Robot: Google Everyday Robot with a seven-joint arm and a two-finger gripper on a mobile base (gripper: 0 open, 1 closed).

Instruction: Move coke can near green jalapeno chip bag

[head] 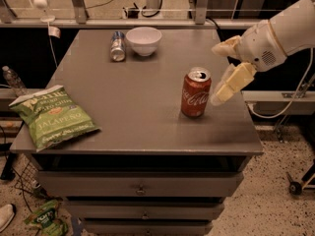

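The red coke can (196,93) stands upright on the right side of the grey cabinet top (142,102). The light-green jalapeno chip bag (53,116) lies flat at the front left corner, far from the can. My gripper (219,75) comes in from the right, just right of the can's top. It is open: one cream finger is near the can's right side, the other is higher and further back. It holds nothing.
A white bowl (143,40) and a silver-and-blue can lying on its side (117,45) are at the back of the top. Drawers are below the front edge. A smaller green bag (47,219) lies on the floor at lower left.
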